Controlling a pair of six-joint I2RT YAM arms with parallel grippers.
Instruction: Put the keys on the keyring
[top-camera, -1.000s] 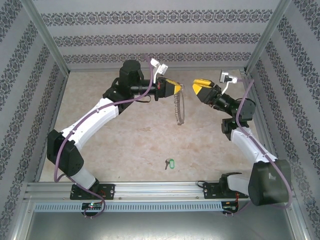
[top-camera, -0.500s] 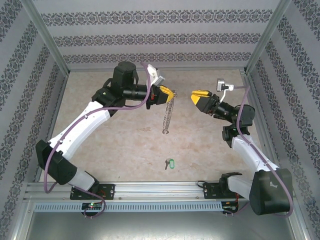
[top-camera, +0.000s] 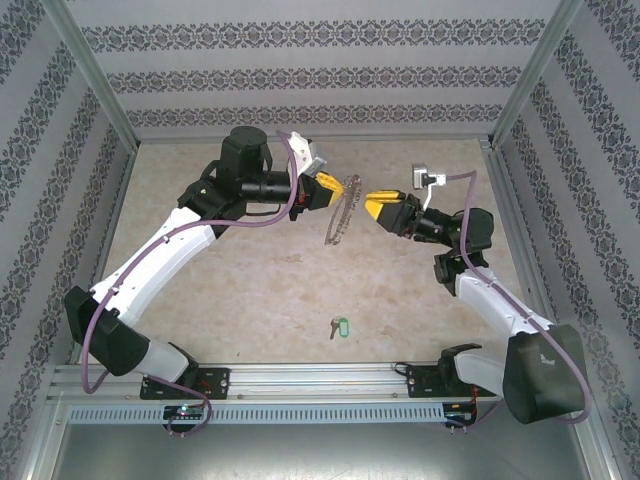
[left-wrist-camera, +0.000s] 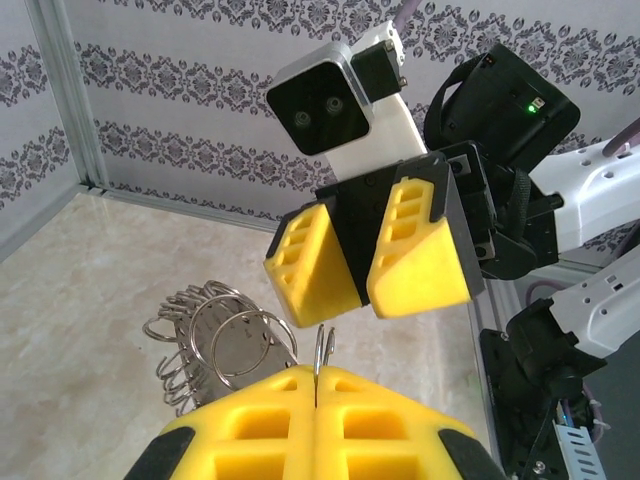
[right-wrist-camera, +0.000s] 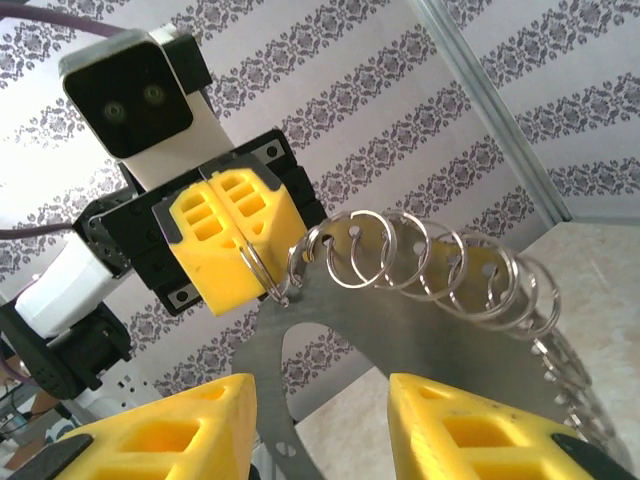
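Observation:
The keyring (top-camera: 341, 212), a silvery metal loop strung with many split rings, hangs in the air mid-table. My left gripper (top-camera: 334, 189) is shut on one thin ring at its top end; that ring pokes out between the closed yellow fingers (left-wrist-camera: 316, 375), with the other rings bunched to the left (left-wrist-camera: 215, 335). My right gripper (top-camera: 370, 206) is open just to the right of it, the keyring (right-wrist-camera: 440, 262) lying in front of its spread fingers (right-wrist-camera: 320, 405) and the left gripper (right-wrist-camera: 238, 262) beyond. The keys (top-camera: 338, 327), a small key with a green tag, lie on the table near the front.
Patterned walls and metal corner posts (top-camera: 95, 85) enclose the beige table (top-camera: 250, 280). A metal rail (top-camera: 320, 378) runs along the near edge by the arm bases. The two arms nearly meet over the middle.
My right gripper has moved left and down towards the keyring. The left arm has pulled back a little, and the hanging keyring has swung from straight down to a tilt.

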